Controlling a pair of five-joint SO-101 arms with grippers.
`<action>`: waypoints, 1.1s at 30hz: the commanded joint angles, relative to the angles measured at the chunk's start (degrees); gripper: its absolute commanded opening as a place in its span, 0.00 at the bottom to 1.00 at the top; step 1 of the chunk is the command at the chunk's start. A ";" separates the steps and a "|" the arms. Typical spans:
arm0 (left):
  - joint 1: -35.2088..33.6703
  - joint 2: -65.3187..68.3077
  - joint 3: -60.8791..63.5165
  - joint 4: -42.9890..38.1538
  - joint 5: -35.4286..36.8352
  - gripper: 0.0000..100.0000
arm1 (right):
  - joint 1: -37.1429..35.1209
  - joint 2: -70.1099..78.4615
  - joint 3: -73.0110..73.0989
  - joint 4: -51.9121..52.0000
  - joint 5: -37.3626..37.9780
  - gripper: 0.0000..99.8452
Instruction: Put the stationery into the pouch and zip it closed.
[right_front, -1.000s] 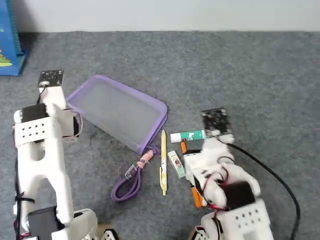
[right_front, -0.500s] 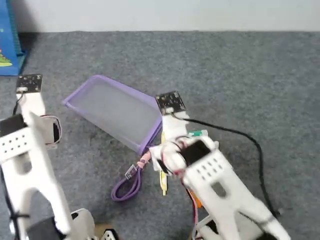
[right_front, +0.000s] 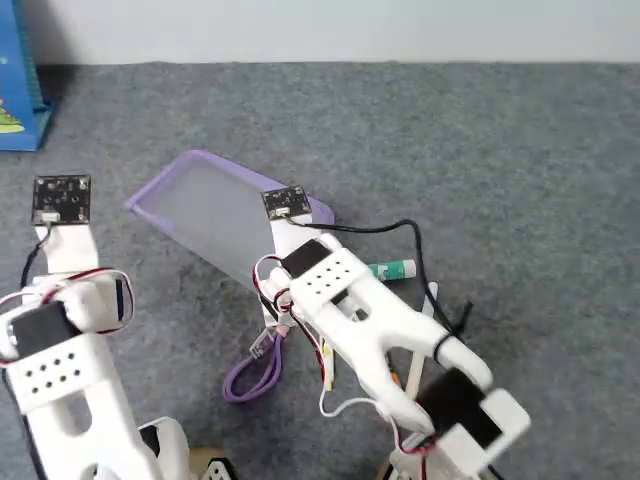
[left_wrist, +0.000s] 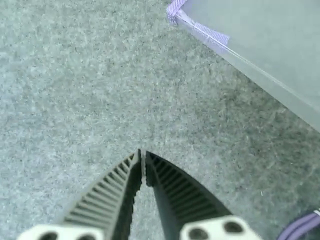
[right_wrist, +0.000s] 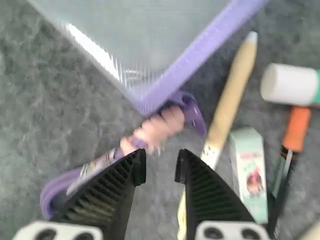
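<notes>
Near the pouch (right_wrist: 150, 45), right claw (right_wrist: 160, 161) hangs parted.

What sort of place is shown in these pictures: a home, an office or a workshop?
Most likely a robot practice bench; which kind of building, I cannot tell. Two white robot arms stand on a grey felt-like surface beside a purple pouch and a glue stick.

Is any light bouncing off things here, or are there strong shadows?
Right wrist view: a bright streak of glare on the pouch, on its clear side. Left wrist view: a thin glint along its edge. High view: soft, even light, no hard shadows.
</notes>
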 joint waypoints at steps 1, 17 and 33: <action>-0.35 -3.25 0.40 -1.49 -0.70 0.02 | -0.48 1.45 -3.25 -3.74 -0.53 0.10; -0.35 -3.60 1.63 -1.14 -0.70 0.02 | -0.48 2.77 -1.85 -6.02 -0.62 0.10; -0.26 -3.87 3.74 -1.49 -0.79 0.02 | -0.66 2.77 -1.23 -5.67 -2.55 0.24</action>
